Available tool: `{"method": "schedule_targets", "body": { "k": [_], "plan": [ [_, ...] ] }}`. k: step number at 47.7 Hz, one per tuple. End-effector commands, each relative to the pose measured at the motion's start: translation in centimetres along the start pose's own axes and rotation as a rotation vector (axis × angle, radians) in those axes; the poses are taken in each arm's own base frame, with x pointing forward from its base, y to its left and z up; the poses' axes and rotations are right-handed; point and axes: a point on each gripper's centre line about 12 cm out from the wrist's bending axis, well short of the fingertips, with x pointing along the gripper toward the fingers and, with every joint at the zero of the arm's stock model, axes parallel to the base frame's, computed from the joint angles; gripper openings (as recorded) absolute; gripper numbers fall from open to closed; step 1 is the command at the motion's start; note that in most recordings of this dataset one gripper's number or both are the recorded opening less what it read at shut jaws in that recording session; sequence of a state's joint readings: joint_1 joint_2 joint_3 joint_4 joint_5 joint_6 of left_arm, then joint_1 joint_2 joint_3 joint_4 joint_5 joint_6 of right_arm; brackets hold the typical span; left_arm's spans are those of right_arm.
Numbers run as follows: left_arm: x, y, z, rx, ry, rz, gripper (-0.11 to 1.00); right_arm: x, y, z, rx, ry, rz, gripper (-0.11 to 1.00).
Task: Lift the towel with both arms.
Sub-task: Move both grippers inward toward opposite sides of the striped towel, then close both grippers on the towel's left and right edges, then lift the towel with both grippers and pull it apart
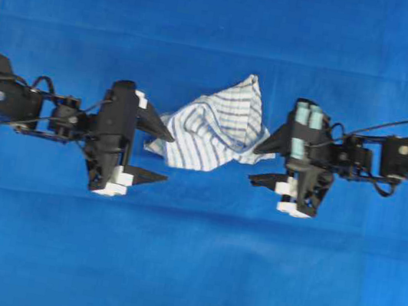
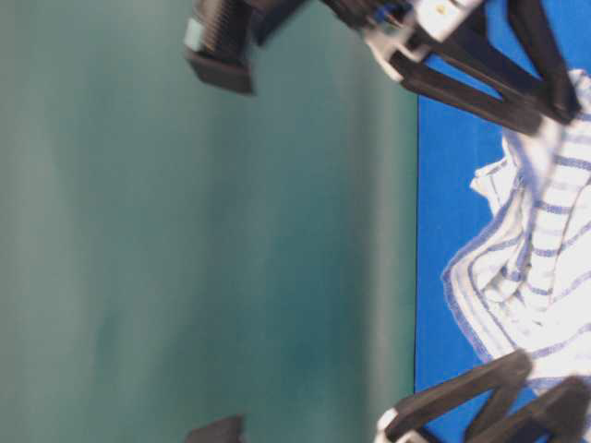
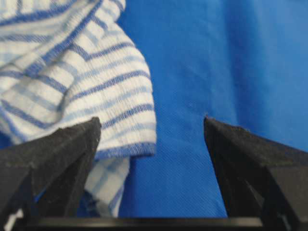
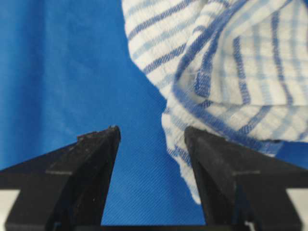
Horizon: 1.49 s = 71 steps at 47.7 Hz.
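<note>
**Striped towel lies crumpled between two open grippers**

Blue cloth [image 1: 185, 274] covers the whole counter, creased in faint horizontal folds. Towel [image 1: 212, 127] sits mid-counter, bunched into a rough heap with one corner peaked toward the far edge; white with blue-grey stripes, hem visible along its lower border. It rests on the cloth, not lifted.

Left gripper [image 1: 158, 155] reaches in from the left side of the overhead view. Jaws spread wide, nothing between them. Its far finger tip lies at the towel's left edge, and contact cannot be told; the near finger points at bare cloth below the heap. From the left wrist view, the towel's hemmed corner hangs just inside the left finger [image 3: 57, 154], the right finger stands over bare blue.

Right gripper [image 1: 264, 163] comes in from the right, carrying pale teal tape patches on its top. Jaws also apart and empty. Its far finger tip meets the towel's right edge; the near finger sits below the heap on open cloth. In the right wrist view, a folded lobe of towel lies just beyond and partly behind the right finger [image 4: 231, 178].

Table-level view is turned sideways and blurred: a teal-green backdrop [image 2: 185, 231] fills most of it, black fingers show at top and bottom with the towel between.

Nothing else lies on the cloth near the towel; black cables trail behind both arms.
</note>
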<state>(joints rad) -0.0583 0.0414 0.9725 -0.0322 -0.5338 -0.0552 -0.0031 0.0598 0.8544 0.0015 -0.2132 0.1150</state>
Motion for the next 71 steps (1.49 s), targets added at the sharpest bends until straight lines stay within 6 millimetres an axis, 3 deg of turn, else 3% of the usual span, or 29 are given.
{"method": "schedule_targets", "body": {
  "k": [1,9,19,24,32,35,37,47,56,71],
  "plan": [
    [1.2,-0.3,0.6,0.003,-0.019,-0.007,0.81,0.7,-0.2,0.8,0.008,-0.021,-0.004,0.62],
    [3.4,-0.3,-1.0,0.006,0.042,-0.003,0.80,2.0,-0.7,0.3,0.017,0.009,-0.017,0.61],
    [3.5,0.0,-2.0,0.005,0.104,0.006,0.73,2.2,-1.3,0.2,0.026,0.014,-0.029,0.59],
    [3.5,0.7,-2.2,-0.009,0.135,0.025,0.53,2.2,-1.7,0.3,0.033,0.010,-0.037,0.50],
    [3.4,1.4,-2.2,-0.019,0.163,0.041,0.15,2.2,-1.8,0.3,0.036,0.011,-0.041,0.05],
    [3.4,1.4,-2.0,-0.021,0.167,0.044,0.05,2.2,-1.8,0.3,0.038,0.014,-0.041,0.03],
    [3.2,1.4,-1.9,-0.021,0.169,0.044,0.04,2.1,-1.8,0.4,0.037,0.011,-0.041,0.03],
    [1.7,1.0,1.3,-0.023,0.134,0.034,0.04,0.9,-1.7,2.1,0.043,-0.034,-0.036,0.03],
    [-1.0,0.5,5.5,-0.040,0.086,0.024,0.04,-1.3,-1.1,4.6,0.037,-0.071,-0.026,0.03],
    [-6.0,-0.1,12.4,-0.035,-0.024,0.007,0.04,-8.1,0.2,11.7,0.011,-0.154,-0.009,0.03]
  ]
}}
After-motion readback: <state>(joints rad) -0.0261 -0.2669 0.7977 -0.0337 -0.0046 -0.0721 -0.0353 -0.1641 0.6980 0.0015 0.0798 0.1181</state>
